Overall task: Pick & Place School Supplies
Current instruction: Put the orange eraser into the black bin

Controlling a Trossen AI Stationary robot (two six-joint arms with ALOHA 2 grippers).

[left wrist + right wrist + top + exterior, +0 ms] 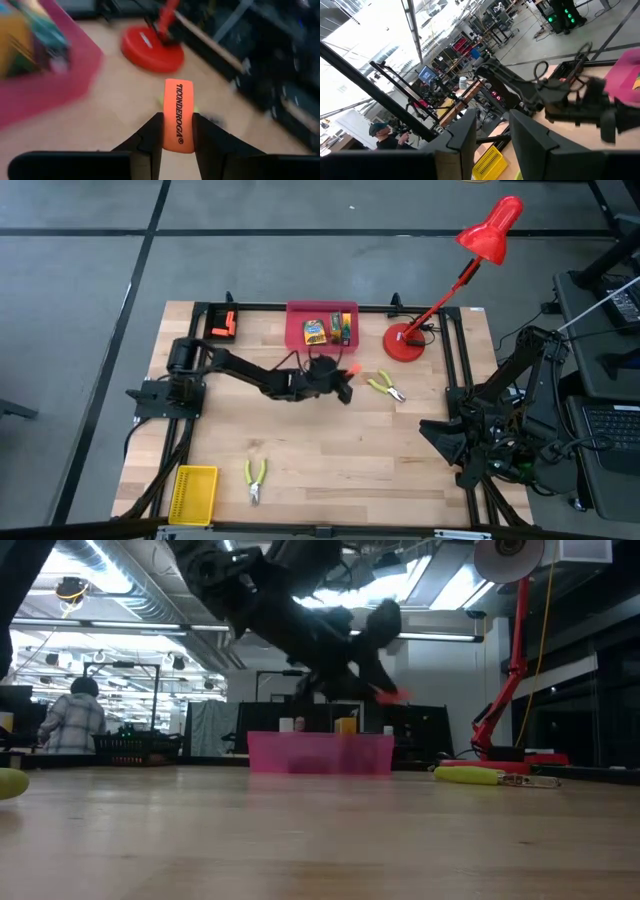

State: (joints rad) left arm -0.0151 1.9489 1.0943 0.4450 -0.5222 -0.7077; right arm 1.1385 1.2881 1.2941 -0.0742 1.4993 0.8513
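My left gripper [345, 383] hangs over the table's middle, just near of the pink tray [295, 330], and is shut on a short orange stick [178, 112] printed with black letters. In the low view the stick [392, 695] shows above the tray [320, 753]. Yellow-and-green crayon boxes [315, 330] sit inside the tray. My right gripper [492, 135] waits high at the table's right edge [445, 435], open, with nothing between its fingers. My left gripper pinches the orange stick between its two fingers [150, 140] by its two long sides, at the end nearest the wrist [178, 142]. The fingers come from the table's left, slanting slightly down, and lie along the stick. Its free end juts past the fingertips, clear of table and tray.
Green-handled pliers lie right of the left gripper [385, 386], and another pair near the front edge [255, 478]. A red lamp stands on its round base [405, 340] at the far right. A yellow basket [195, 492] sits at the near left corner, and orange items [228, 322] at the far left.
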